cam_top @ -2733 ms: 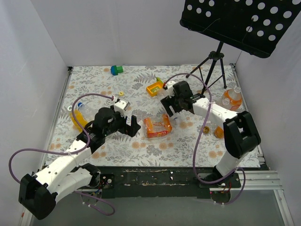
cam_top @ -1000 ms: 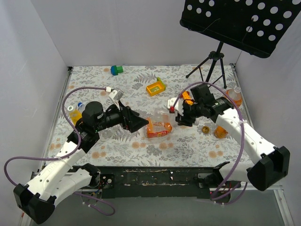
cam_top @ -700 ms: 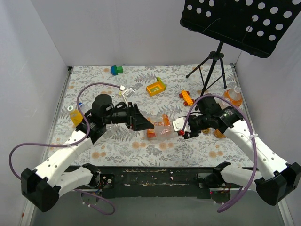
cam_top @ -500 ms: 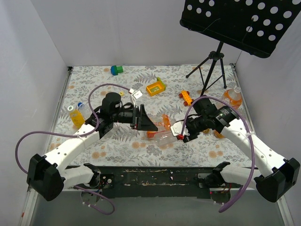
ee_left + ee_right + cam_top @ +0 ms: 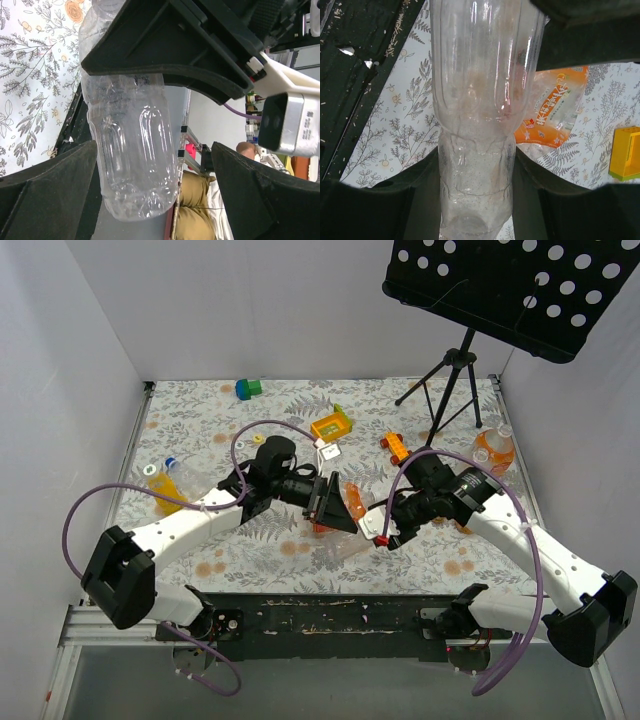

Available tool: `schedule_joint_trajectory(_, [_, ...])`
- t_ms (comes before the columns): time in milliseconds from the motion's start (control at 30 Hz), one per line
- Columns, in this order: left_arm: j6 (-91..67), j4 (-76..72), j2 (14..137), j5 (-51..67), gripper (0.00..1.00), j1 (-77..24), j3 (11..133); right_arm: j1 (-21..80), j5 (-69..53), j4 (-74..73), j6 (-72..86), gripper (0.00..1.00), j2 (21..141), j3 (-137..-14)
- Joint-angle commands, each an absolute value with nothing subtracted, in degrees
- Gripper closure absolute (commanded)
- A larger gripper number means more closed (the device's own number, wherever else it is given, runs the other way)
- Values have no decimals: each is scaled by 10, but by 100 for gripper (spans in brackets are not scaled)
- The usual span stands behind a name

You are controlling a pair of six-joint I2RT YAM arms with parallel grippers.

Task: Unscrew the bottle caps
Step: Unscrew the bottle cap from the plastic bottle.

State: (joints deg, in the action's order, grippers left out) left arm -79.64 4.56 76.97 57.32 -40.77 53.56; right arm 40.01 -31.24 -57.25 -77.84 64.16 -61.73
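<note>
Right wrist first: we see the right jaws narrowed onto a clear bottle (image 5: pixel 475 100), a dark finger (image 5: pixel 395 210) pressed to each side of its lower part, the body running away from the lens. We cannot tell if a cap sits on its near end. An orange snack packet (image 5: pixel 550 115) lies on the flowered counter (image 5: pixel 395 120) beyond, between the bottle and the yellow toy tray (image 5: pixel 626 152).

Over to the left wrist: the left jaws stand wide, the bottle's base hanging between them, a plain gap on one side.

From the top: both arms meet just in front of the tray, with the clear bottle held above the counter. Well left of the tray, another clear bottle (image 5: pixel 163 487) wears a blue cap (image 5: pixel 171 462). Right of the tray, a second bottle (image 5: pixel 493 452) wears a white cap (image 5: pixel 503 430).
</note>
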Motion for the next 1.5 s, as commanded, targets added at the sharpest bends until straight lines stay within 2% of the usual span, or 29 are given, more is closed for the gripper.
schedule_joint_trajectory(0, [-786,40,790,596,2,-419,569,410,-309,-570,-780,72,645,-624])
schedule_joint_trajectory(267, [-761,66,844,607,4,-450,595,413,-300,-549,-766,73,644,-618])
schedule_joint_trajectory(433, [-750,80,874,622,13,-468,607,413,-294,-540,-757,73,643,-618])
schedule_joint_trajectory(533, [-744,86,883,629,22,-474,610,413,-290,-535,-753,73,642,-613])
schedule_joint_trajectory(700, [-744,89,885,635,51,-478,610,413,-291,-528,-745,73,637,-602])
schedule_joint_trajectory(800, [-741,91,880,635,78,-477,606,413,-295,-528,-734,71,640,-602])
schedule_joint_trajectory(867, [-734,93,871,635,89,-477,599,412,-296,-524,-702,66,644,-606])
schedule_joint_trajectory(1000, [-708,92,838,614,98,-477,570,412,-307,-527,-677,50,650,-611])
schedule_joint_trajectory(1100, [-684,94,805,583,100,-477,544,408,-321,-532,-675,38,650,-611])
schedule_joint_trajectory(1233, [-665,98,772,557,100,-477,513,403,-331,-546,-685,15,652,-613])
schedule_joint_trajectory(1467, [-624,149,720,547,100,-476,480,385,-302,-545,-705,11,625,-602])
